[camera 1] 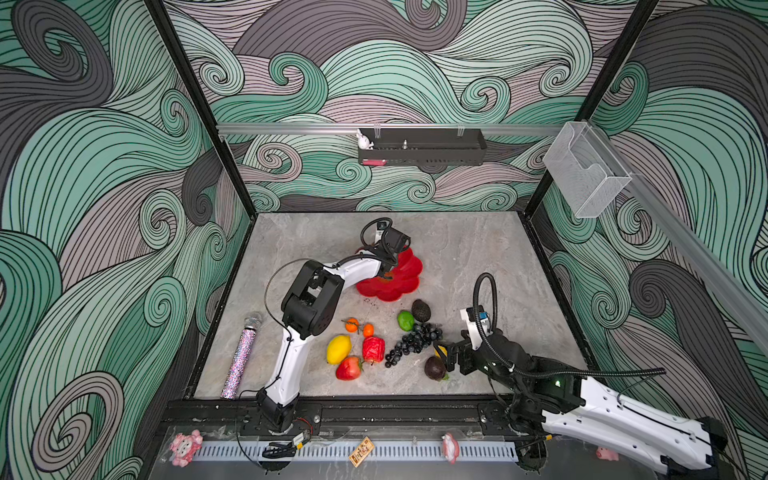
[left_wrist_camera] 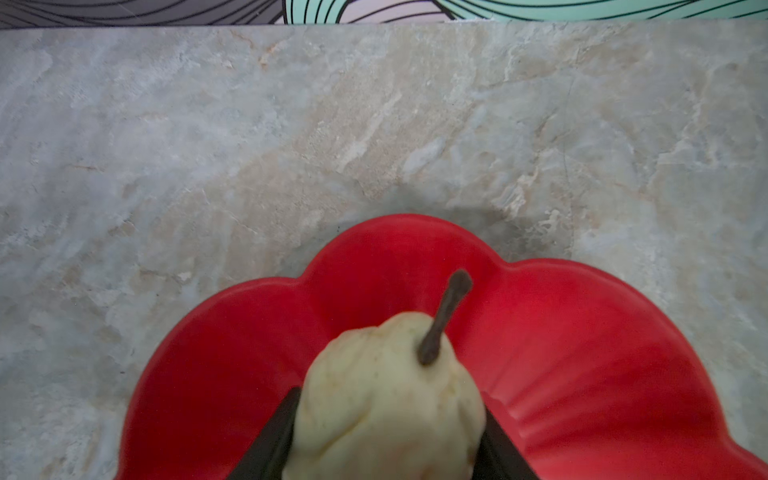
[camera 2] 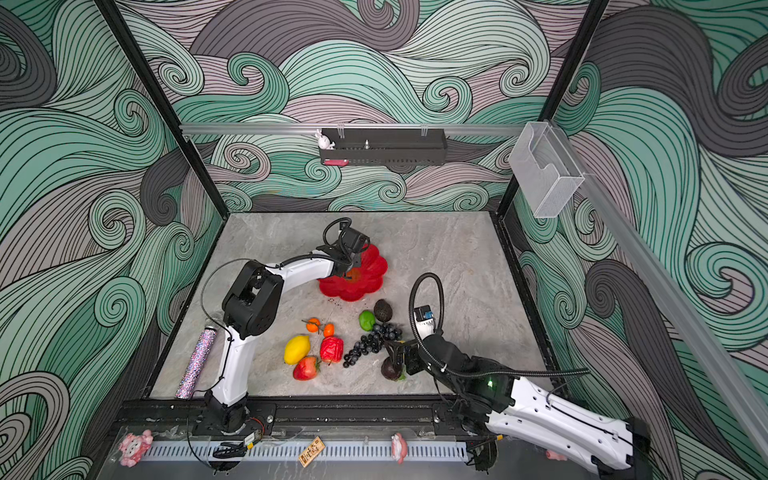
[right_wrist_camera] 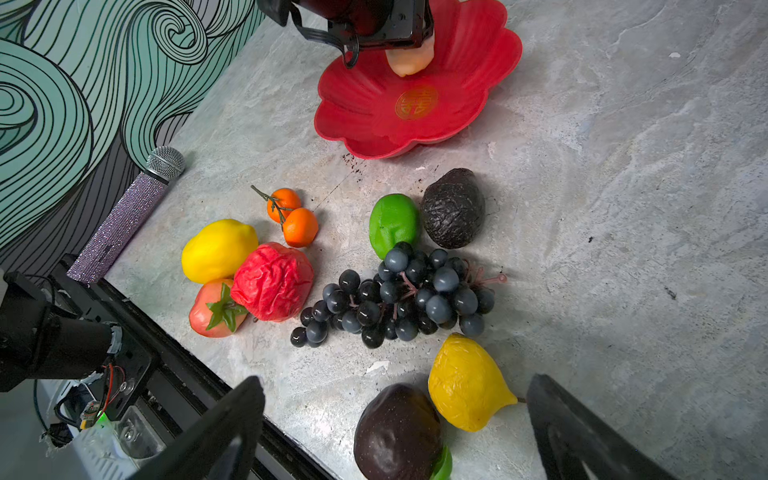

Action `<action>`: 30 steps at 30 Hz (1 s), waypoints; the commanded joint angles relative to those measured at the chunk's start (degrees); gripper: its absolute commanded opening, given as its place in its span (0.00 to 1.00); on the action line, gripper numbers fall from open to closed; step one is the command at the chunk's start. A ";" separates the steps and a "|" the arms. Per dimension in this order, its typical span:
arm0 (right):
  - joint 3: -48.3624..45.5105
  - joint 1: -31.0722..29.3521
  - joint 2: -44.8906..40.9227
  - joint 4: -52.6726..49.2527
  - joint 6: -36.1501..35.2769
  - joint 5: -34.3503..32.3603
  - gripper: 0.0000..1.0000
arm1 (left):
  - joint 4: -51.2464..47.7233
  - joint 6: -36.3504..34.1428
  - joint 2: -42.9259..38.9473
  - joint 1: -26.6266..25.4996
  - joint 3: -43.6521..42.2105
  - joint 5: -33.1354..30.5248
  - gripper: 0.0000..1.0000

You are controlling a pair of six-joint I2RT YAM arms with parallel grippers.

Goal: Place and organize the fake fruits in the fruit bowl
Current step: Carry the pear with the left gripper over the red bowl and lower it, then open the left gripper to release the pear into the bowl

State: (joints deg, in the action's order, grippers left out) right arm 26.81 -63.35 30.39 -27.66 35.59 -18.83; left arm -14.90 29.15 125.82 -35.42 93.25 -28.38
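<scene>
— Where was the pear (left_wrist_camera: 386, 395)?
— We found it clamped between the jaws of the left gripper (left_wrist_camera: 384, 449), over the red bowl (left_wrist_camera: 582, 353); we could not tell if it touched.
— What stood around?
— The left arm (camera 1: 357, 266) hid part of the bowl in both top views. The right gripper (right_wrist_camera: 395, 384) hung, jaws spread wide, by a lemon (right_wrist_camera: 465, 382) and a dark purple fruit (right_wrist_camera: 397, 432) beside the grapes (right_wrist_camera: 399, 299) on the table (right_wrist_camera: 623, 208). A glitter microphone (camera 1: 243, 357) lay near its left edge.
</scene>
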 commanded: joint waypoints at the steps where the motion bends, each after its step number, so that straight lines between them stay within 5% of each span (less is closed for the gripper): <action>1: -0.53 0.15 -0.59 -0.56 0.70 0.44 0.99 | 1.14 2.65 0.91 0.16 1.45 1.19 0.49; 30: -0.35 0.11 0.19 -0.16 0.27 -0.16 1.00 | 1.57 3.47 -2.90 0.13 -3.76 6.21 0.77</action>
State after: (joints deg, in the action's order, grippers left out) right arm 26.63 -63.35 30.44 -27.66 36.01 -18.63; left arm -12.64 32.18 125.71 -35.38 89.73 -22.55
